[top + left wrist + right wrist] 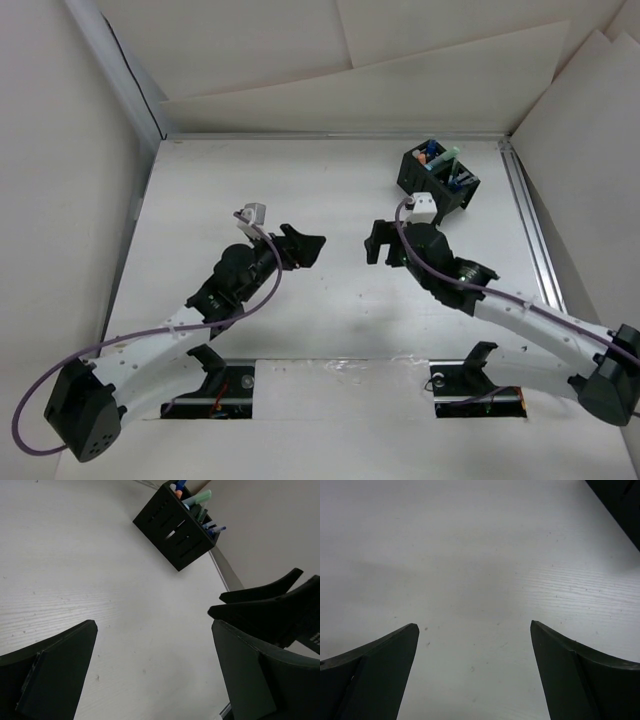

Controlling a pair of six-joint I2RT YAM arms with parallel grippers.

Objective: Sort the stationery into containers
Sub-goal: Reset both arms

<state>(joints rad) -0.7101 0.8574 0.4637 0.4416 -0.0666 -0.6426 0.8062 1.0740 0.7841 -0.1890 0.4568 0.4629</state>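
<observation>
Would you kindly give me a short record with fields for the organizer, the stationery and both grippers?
organizer: black, upright, at the far right of the table
stationery: pens and small pieces standing in the organizer
left gripper: open, empty, over the table
right gripper: open, empty, over the table
task state: no loose stationery in view
</observation>
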